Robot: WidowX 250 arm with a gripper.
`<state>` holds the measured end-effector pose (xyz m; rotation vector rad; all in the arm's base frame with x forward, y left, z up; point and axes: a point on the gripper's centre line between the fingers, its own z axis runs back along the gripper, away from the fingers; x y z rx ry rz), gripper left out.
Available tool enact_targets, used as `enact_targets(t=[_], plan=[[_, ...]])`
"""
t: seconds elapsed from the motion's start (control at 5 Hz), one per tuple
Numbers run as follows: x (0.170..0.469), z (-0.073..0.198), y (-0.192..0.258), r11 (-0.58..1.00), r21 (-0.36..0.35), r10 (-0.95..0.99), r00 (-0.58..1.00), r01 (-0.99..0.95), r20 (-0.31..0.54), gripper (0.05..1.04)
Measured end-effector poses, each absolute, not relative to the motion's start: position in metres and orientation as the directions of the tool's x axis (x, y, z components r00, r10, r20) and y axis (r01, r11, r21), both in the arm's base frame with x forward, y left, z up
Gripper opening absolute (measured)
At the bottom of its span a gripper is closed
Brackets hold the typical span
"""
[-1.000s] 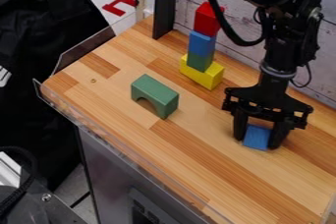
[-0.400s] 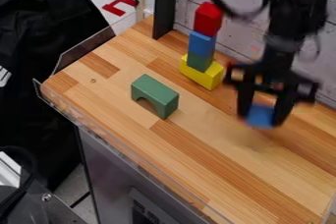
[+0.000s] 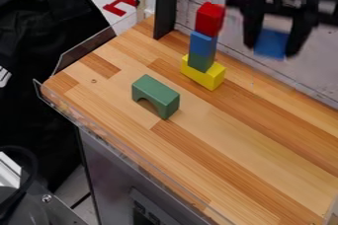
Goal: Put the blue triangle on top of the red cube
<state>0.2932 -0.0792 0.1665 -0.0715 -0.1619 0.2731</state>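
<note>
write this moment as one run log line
end effector: holding blue piece, aloft | red cube: atop stack | green arch: on table | placement: not yet done

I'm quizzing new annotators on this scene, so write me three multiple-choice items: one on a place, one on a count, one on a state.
1. Where in the stack is the red cube?
A. Bottom
B. Top
C. Middle

2. How many blocks form the stack?
A. Two
B. Three
C. Four

3. The blue piece is:
A. Held by the gripper
B. Laid down
C. Set on the red cube

1 B: nothing sits above it.
2 C: one each of yellow, green, blue and red.
3 A: it is between the gripper's fingers.
</note>
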Motion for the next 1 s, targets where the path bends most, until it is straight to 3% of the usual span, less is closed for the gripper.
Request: enact_targets(t=[0.4,0.6,1.0], plan=[[0.303,0.190,-0.036,0.970,-0.070,0.240,0.954,-0.231,0.179,0.562],[0.309,0.184,-0.022,0.979,-0.027,0.202,0.969,-0.200,0.143,0.562],[0.322,0.171,-0.006,0.993,-0.017,0.117,0.989,-0.116,0.095,0.562]])
